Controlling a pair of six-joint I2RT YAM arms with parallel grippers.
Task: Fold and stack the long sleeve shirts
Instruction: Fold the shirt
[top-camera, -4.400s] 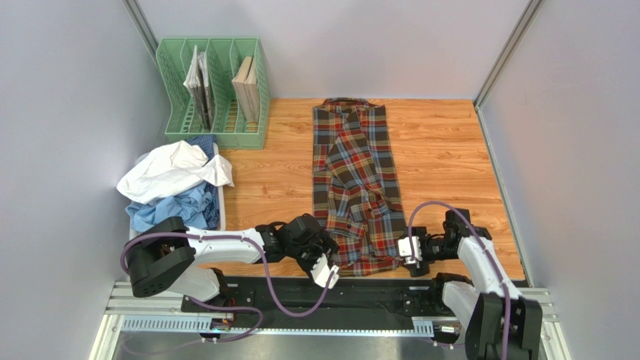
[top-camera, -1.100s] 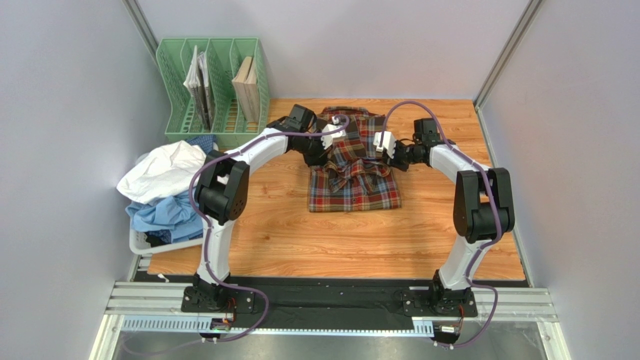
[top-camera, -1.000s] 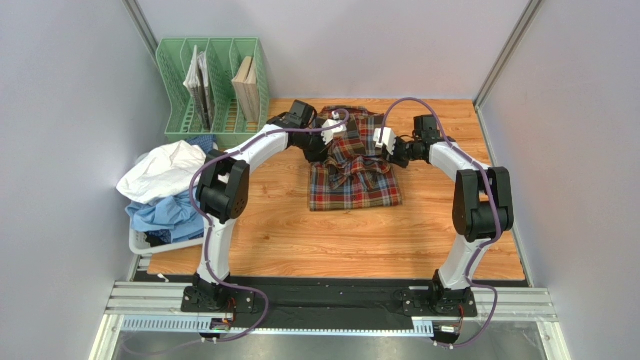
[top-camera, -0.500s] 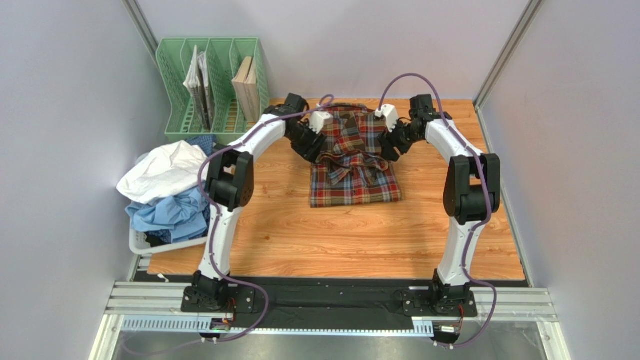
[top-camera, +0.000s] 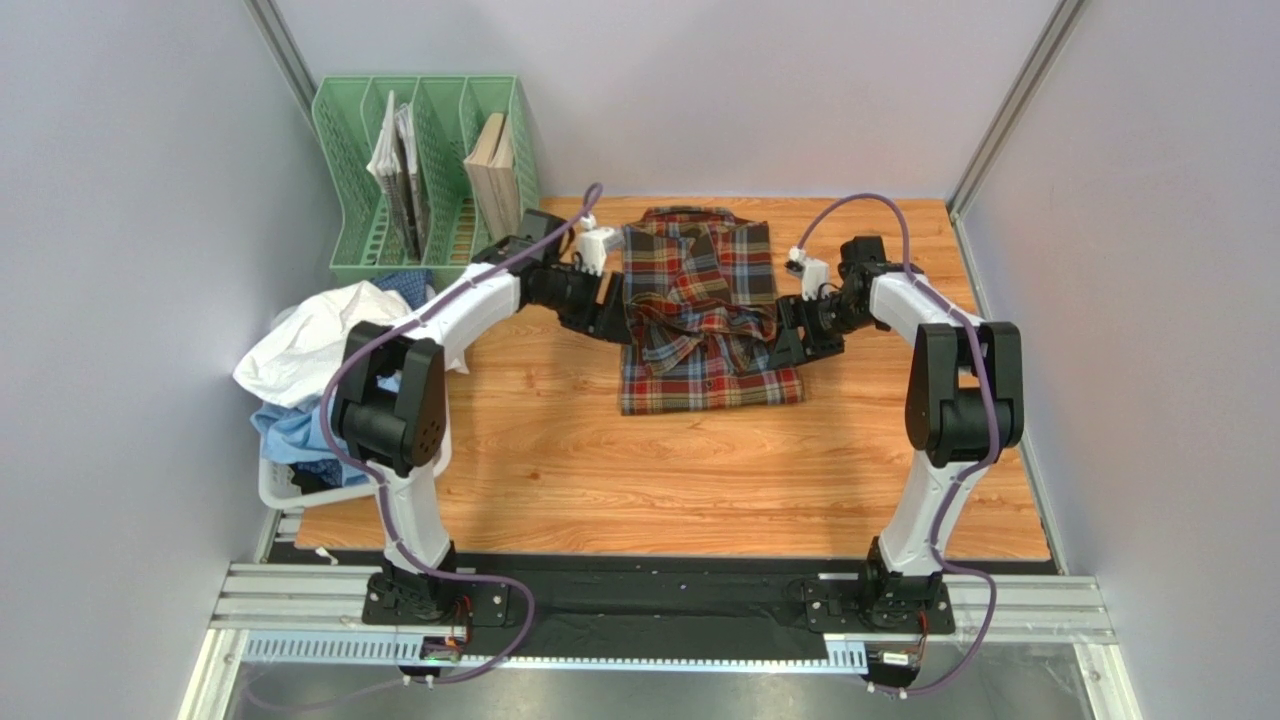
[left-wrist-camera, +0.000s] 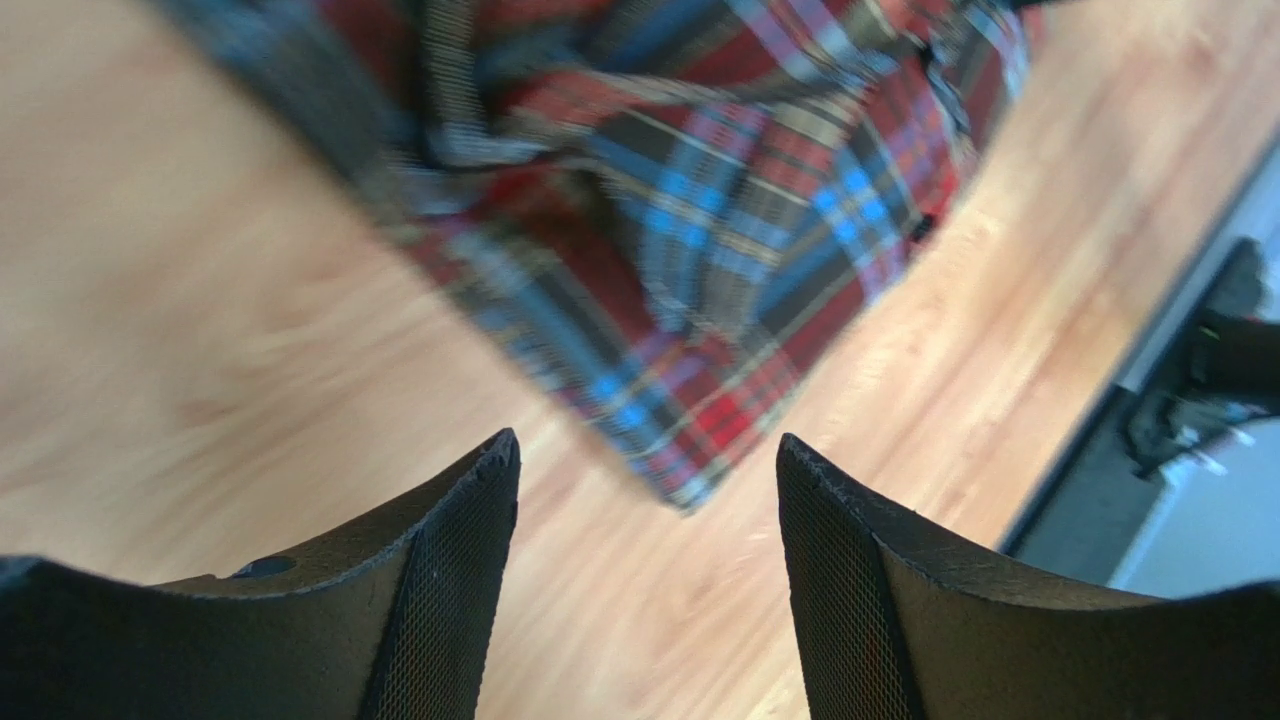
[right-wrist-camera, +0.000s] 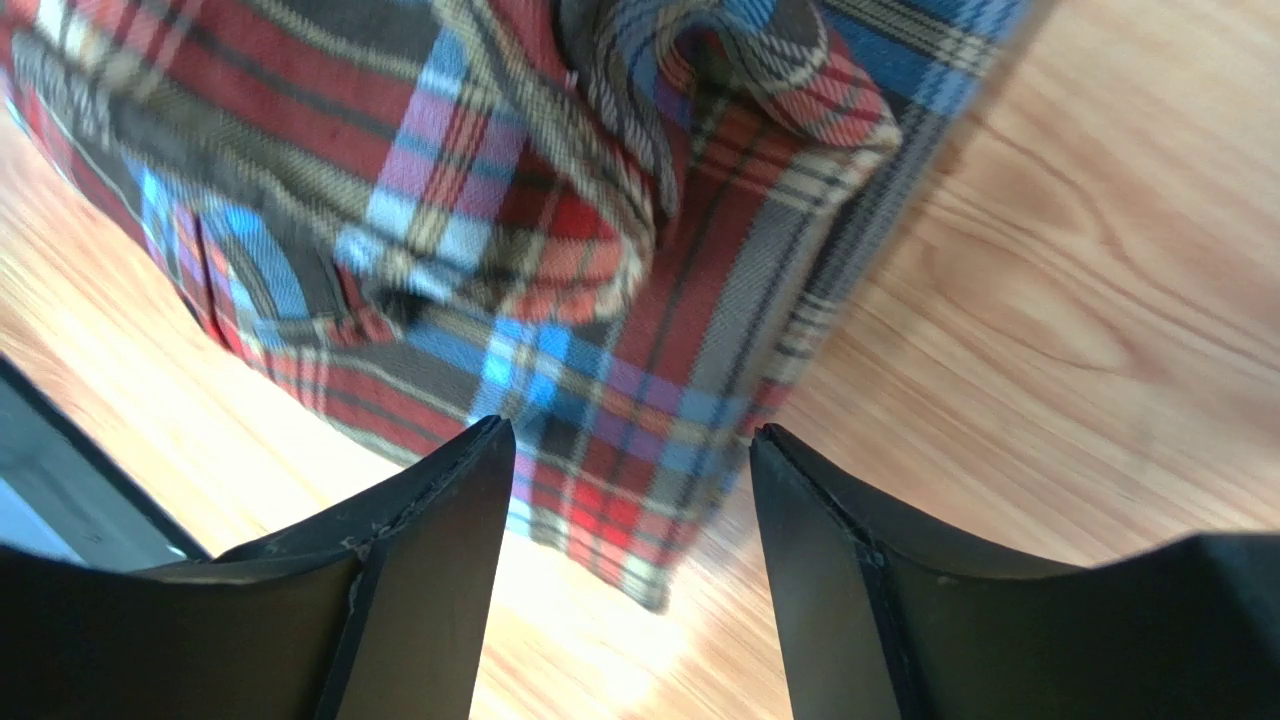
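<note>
1. tartan shirt (top-camera: 709, 323): lies on the wood table (top-camera: 902, 450), far-centre, collar twd the back wall. Folded into a compact block, narrower collar part on top of a wider lower layer. Rumpled ridge across the middle.
2. left gripper (top-camera: 613, 318): low over the table, just beside the shirt's L edge, pointing in twd it. Wrist cam (left-wrist-camera: 646, 450): fingers (left-wrist-camera: 436, 600) stand well apart w/ nothing betw them. A shirt corner and bare wood show past the tips. Pic is blurred, so contact w/ the cloth: can't tell.
3. right gripper (top-camera: 792, 326): mirrored pos., just beside the shirt's R edge. Wrist cam (right-wrist-camera: 631, 435): jaws spread wide and empty. Plaid hem and a rolled fold lie ahead of the tips, wood to the R.
4. No cloth pinched by either side.
5. Other shirts: white shirt (top-camera: 338, 342) heaped on the light blue shirt (top-camera: 323, 428) at the table's L edge. Both unfolded, over a white basket (top-camera: 286, 488), well apart from the tartan.
6. green file rack (top-camera: 425, 180): far-L corner, upright, w/ books (top-camera: 493, 173) in two slots.
</note>
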